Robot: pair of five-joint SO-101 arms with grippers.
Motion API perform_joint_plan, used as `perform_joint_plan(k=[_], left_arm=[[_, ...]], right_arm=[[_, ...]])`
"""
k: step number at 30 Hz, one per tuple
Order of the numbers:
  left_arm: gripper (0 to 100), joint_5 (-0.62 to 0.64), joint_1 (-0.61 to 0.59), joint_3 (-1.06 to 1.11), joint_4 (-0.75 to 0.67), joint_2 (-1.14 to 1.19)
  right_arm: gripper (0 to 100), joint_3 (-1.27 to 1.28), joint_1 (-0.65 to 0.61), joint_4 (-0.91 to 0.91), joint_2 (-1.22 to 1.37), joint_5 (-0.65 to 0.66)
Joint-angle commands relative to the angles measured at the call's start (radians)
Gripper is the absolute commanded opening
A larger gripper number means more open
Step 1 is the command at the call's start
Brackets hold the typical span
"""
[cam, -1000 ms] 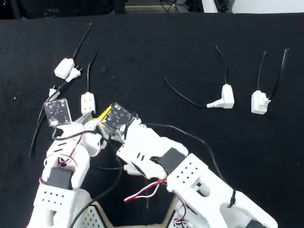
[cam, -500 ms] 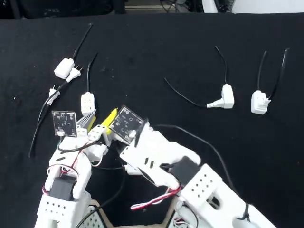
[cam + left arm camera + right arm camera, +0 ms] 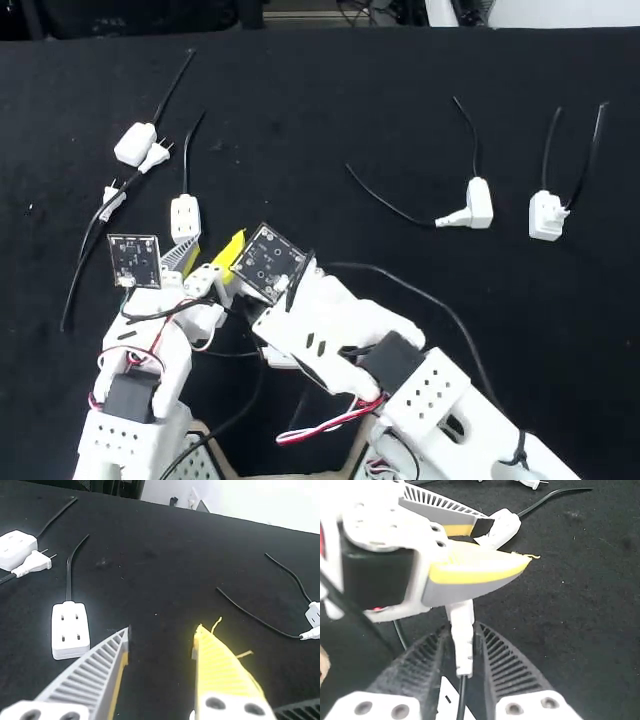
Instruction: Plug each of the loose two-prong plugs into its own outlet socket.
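Pinching a white plug (image 3: 461, 617), right hand (image 3: 464, 627) hovers near outlet socket (image 3: 69, 630).

white plug (image 3: 461, 635), black cord (image 3: 462, 697), black table (image 3: 400, 100), and left tool (image 3: 161, 630) ribbed grey and yellow.

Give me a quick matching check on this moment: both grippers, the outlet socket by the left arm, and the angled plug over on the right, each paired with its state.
Things:
1. left gripper
2. right gripper
3. outlet socket
4. angled plug

States:
A. plugged into a socket, apart from both arms
B. open, nothing between its fingers
C. flat on the black cloth, slots empty
D. shut on a white plug

Pairs: 1-B, 2-D, 3-C, 4-A.
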Motion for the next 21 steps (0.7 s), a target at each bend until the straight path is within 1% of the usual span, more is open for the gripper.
perform_joint_plan(k=[1, 12, 16, 21], left_arm=[[21, -0.011, -0.005, -0.013, 0.008, 0.005], [21, -0.009, -0.005, -0.012, 0.008, 0.005], [21, -0.009, -0.005, -0.012, 0.008, 0.005], [21, -0.009, -0.005, -0.012, 0.008, 0.005]], right_arm=[[1.1, -0.022, -0.005, -0.006, -0.047, -0.006], [1.1, -0.038, -0.005, -0.011, -0.044, -0.015], [1.1, -0.038, -0.005, -0.02, -0.048, -0.058], [1.1, -0.033, -0.005, -0.034, -0.05, -0.064]])
